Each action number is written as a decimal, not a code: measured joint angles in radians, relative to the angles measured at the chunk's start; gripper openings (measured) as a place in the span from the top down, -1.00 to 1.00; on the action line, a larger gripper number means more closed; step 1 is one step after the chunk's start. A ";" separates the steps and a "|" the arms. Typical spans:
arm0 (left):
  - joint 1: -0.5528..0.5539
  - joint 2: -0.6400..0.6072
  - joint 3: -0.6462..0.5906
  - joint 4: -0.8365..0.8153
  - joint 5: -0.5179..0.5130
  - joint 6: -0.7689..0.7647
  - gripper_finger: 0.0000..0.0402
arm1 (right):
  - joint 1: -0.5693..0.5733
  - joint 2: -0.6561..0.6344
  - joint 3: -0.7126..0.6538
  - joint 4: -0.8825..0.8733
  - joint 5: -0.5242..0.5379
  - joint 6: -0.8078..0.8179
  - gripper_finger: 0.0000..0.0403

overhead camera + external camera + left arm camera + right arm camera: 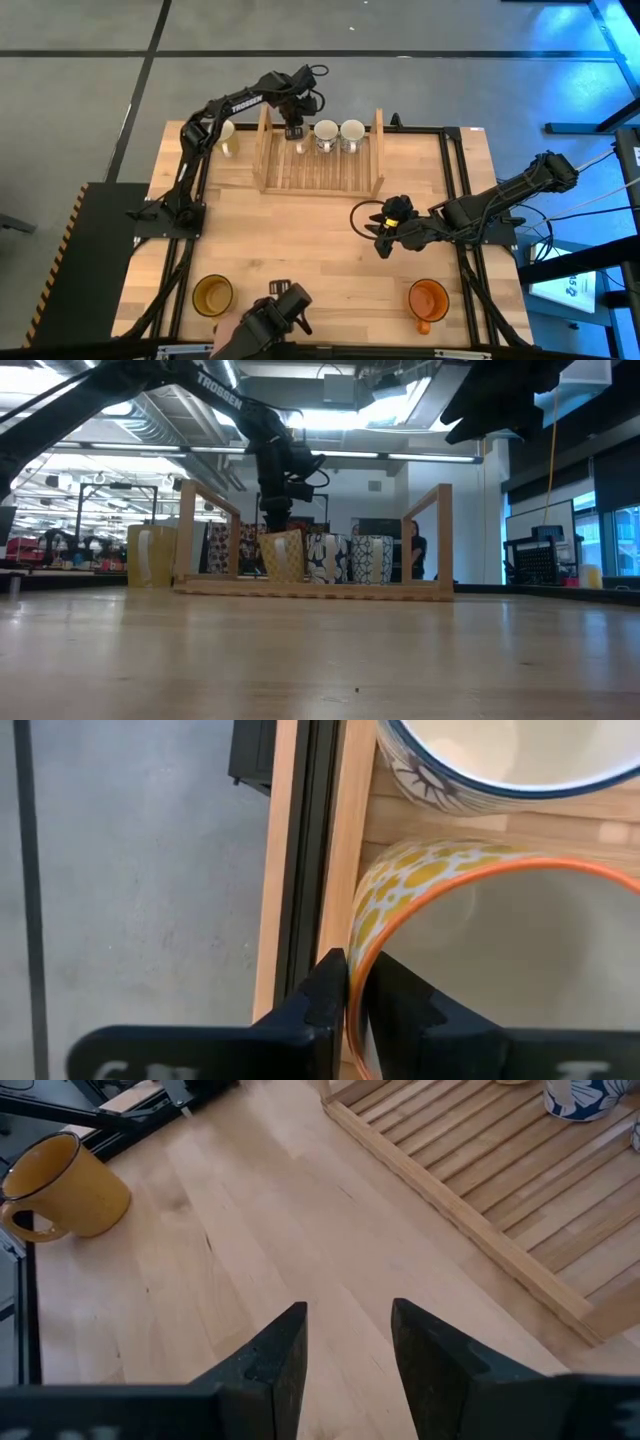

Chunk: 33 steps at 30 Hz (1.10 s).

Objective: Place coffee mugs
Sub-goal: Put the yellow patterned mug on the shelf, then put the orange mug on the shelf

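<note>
A wooden slatted rack point(320, 172) stands at the table's far middle. Three mugs stand in a row along its far side: a yellow-patterned mug with an orange rim point(283, 556), a blue-patterned one point(326, 135) and another pale one point(351, 133). My left gripper point(294, 129) reaches down from above and is shut on the yellow-patterned mug point(420, 880). A pale mug point(228, 136) stands on the table left of the rack. The amber mug point(212, 295) and the orange mug point(428, 300) stand near the near edge. My right gripper point(383, 240) hovers open over bare table, right of centre. My left gripper holds the yellow-patterned mug by its rim point(352, 982), on the side toward the rack's far rail. One finger point(325, 995) is outside the wall and the other point(400, 1005) inside. The fingers come from above, pointing down. The mug stays upright, its base down at the rack slats.
The rack's two upright end posts point(443, 535) flank the mugs. Open slats point(480, 1170) fill the rack's near half. In the right wrist view the amber mug point(70, 1185) sits beyond bare wood. A dark device and what looks like a hand point(232, 328) show at the near edge.
</note>
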 joint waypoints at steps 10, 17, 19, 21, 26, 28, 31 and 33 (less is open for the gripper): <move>-0.008 0.000 0.000 0.033 -0.004 0.008 0.64 | 0.000 0.000 0.000 0.000 0.000 0.000 0.34; -0.008 0.000 0.000 0.040 -0.020 0.010 0.45 | 0.000 0.000 0.000 0.000 0.000 0.000 0.34; -0.010 0.000 0.000 0.039 -0.025 0.010 0.42 | 0.000 0.000 0.000 -0.001 0.000 0.000 0.34; -0.013 0.000 0.008 0.021 -0.026 0.010 0.41 | 0.000 0.000 0.000 -0.001 0.000 0.000 0.34; -0.017 0.000 0.059 -0.001 -0.030 -0.013 0.41 | 0.000 0.000 0.000 -0.001 0.000 -0.003 0.34; -0.019 0.000 0.093 -0.026 -0.030 -0.028 0.41 | 0.000 0.000 0.000 -0.001 0.000 -0.003 0.34; -0.021 -0.001 0.155 -0.068 -0.031 -0.052 0.41 | 0.000 0.000 0.000 -0.002 0.000 -0.003 0.34; -0.026 -0.001 0.195 -0.099 -0.024 -0.069 0.41 | 0.000 0.000 0.000 -0.002 0.000 -0.003 0.34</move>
